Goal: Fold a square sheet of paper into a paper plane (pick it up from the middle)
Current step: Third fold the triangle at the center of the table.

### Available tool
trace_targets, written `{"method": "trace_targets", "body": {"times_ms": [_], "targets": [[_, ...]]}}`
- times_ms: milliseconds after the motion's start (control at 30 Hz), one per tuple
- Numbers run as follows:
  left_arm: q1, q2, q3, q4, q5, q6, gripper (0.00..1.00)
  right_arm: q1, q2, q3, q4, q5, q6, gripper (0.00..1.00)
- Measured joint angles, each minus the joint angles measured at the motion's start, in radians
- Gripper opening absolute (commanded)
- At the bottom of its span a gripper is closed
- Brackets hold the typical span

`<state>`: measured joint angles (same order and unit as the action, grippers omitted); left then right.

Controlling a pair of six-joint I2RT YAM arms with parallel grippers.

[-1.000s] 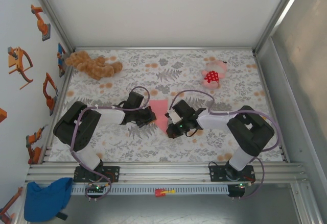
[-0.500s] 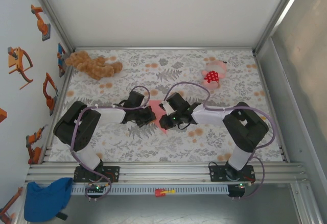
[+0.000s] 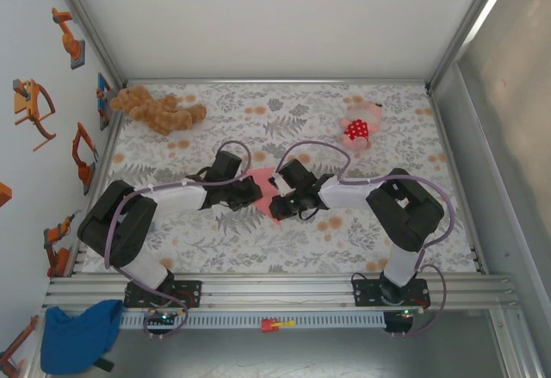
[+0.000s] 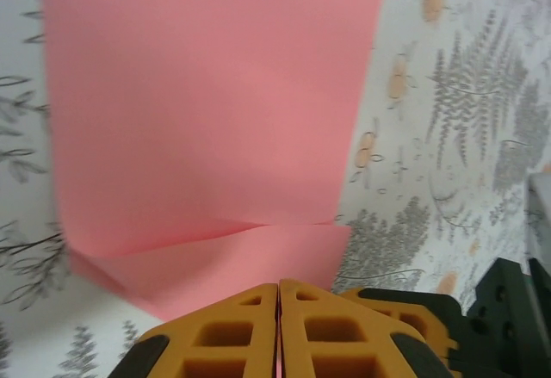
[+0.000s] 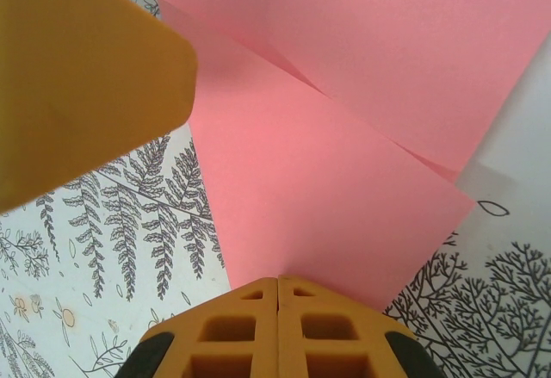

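Right arm has swung in toward the middle since a second ago, and its gripper point(image 3: 279, 205) now sits just beside the left gripper point(image 3: 255, 195), which has barely shifted while its elbow dropped back toward the near left corner. Between the two lies the square sheet of paper point(image 3: 263, 177), salmon pink, at the centre of the fern-patterned counter point(image 3: 215, 240).

On the left wrist camera, the left gripper point(image 4: 278, 296) has its orange fingers just starting to part, letting go of the near edge of the sheet point(image 4: 207, 94). A fold runs across the paper just ahead of the fingertips, with a flap below it.

Over to the right wrist camera: the right gripper point(image 5: 278, 288) is clamped tight on an edge of the paper point(image 5: 344, 163), and a diagonal crease crosses the sheet with one layer over another.

Far back, a brown teddy point(image 3: 155, 109) lies at the left and a pink plush toy point(image 3: 360, 128) at the right, both well apart from the paper.
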<state>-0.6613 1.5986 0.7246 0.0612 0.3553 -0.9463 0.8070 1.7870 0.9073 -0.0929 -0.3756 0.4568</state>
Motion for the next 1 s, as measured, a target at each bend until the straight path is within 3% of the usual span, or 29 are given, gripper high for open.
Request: {"method": "trace_targets", "body": {"times_ms": [267,667,1000], "targets": [[-0.050,0.053,-0.045,0.089,-0.012,0.001,0.10,0.000,0.001,0.001,-0.001,0.000,0.019,0.00],[-0.049,0.067,-0.088,0.175,-0.041,0.015,0.10,0.004,0.001,0.001,-0.006,0.023,0.053,0.00],[0.082,0.040,-0.113,0.159,-0.008,0.084,0.10,0.008,0.002,0.001,0.026,0.079,0.098,0.00]]}}
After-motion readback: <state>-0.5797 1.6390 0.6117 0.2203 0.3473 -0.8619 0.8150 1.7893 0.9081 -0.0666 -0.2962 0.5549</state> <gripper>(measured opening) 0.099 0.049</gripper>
